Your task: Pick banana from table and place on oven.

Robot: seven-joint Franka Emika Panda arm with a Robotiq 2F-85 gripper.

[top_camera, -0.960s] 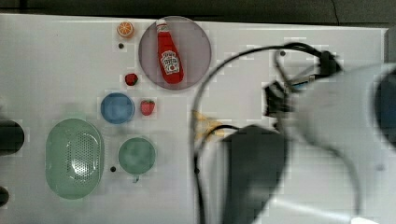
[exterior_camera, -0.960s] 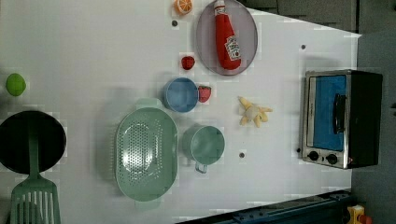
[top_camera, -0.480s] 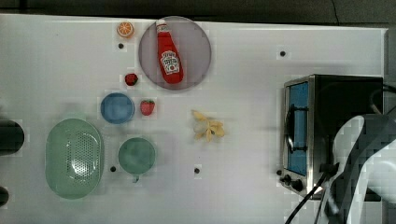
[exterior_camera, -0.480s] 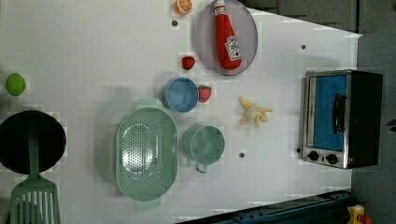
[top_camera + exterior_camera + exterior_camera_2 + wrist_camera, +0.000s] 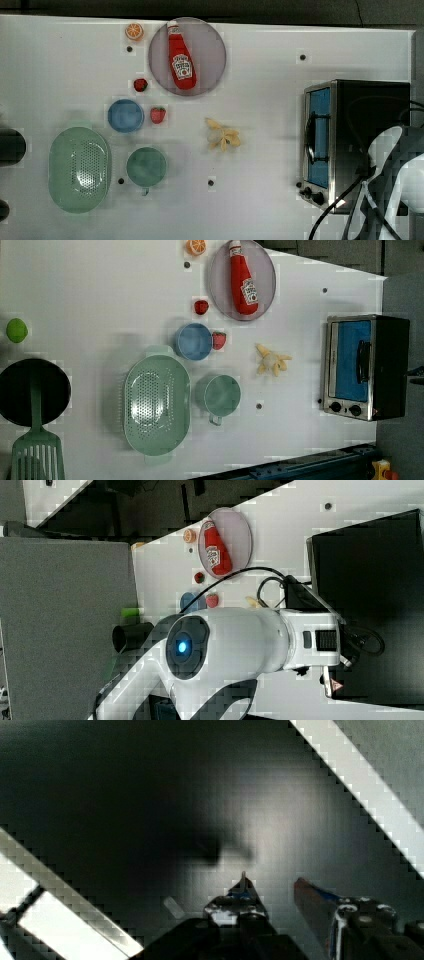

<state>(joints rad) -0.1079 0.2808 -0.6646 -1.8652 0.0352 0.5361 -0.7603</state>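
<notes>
The pale yellow banana (image 5: 223, 136) lies with its peel strips splayed on the white table (image 5: 260, 205), left of the oven (image 5: 360, 135) in the top view; it also shows in the left view (image 5: 271, 360). Nothing rests on the oven's black top (image 5: 370, 580). My white arm (image 5: 395, 185) is at the top view's lower right, beside the oven. In the wrist view my gripper (image 5: 275, 892) hangs over a dark surface, open, with nothing between its fingers (image 5: 243, 890). It is well away from the banana.
A ketchup bottle (image 5: 180, 60) lies on a grey plate (image 5: 212, 45), with an orange slice (image 5: 134, 31) beside it. Two strawberries (image 5: 158, 114), a blue bowl (image 5: 125, 115), a green cup (image 5: 146, 166) and a green colander (image 5: 79, 169) stand to the banana's left in the top view. Cables (image 5: 345, 205) trail by the oven.
In the top view my arm has swung from over the table's middle to the lower right corner, uncovering the banana and the oven. The banana has not moved.
</notes>
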